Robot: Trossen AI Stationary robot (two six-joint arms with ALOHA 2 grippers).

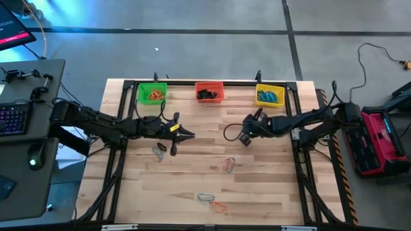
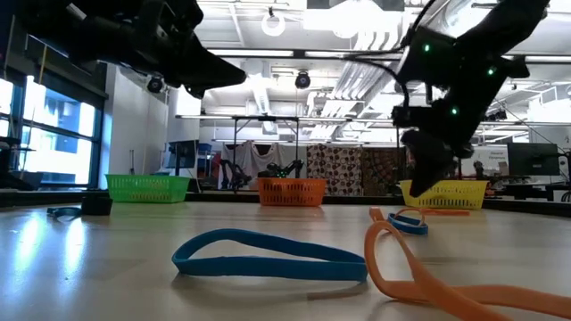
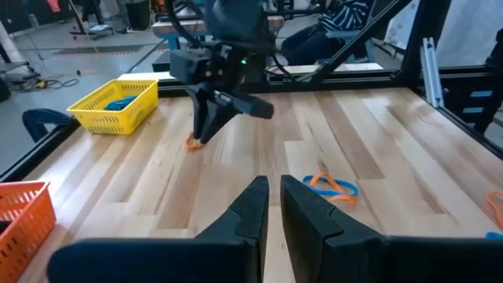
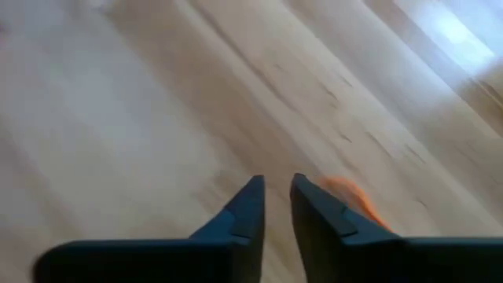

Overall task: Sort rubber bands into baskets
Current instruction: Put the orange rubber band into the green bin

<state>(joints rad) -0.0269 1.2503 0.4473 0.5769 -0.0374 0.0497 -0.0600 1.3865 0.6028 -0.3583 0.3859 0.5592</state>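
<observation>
Item: sorting of rubber bands into baskets, partly done, as we judge it

Baskets: we count three along the upper edge of the surface (image 1: 212,160) in the high view: green basket (image 1: 152,94) at upper left, red-orange basket (image 1: 209,92) at upper centre, yellow basket (image 1: 270,95) at upper right. Each already holds something: orange bands in the green, dark ones in the red-orange, blue ones in the yellow.

Loose bands left: a grey-and-dark pair (image 1: 160,149) at centre left, an orange-and-teal pair (image 1: 228,165) at centre, a teal-and-orange pair (image 1: 210,201) at lower centre. In the low view a blue band (image 2: 268,257) and an orange band (image 2: 428,272) lie in the foreground.

Left gripper (image 1: 191,135): centre left of the high view, above the surface; in its wrist view its fingers (image 3: 250,206) stand nearly together with nothing between them.

Right gripper (image 1: 247,128): centre of the high view, tilted down toward the surface; its fingers (image 4: 248,206) stand a narrow gap apart, and an orange band (image 4: 352,198) shows just beside one finger. We cannot tell whether it is pinched.

Remaining: we reckon at least six bands are still to be picked and dropped
</observation>
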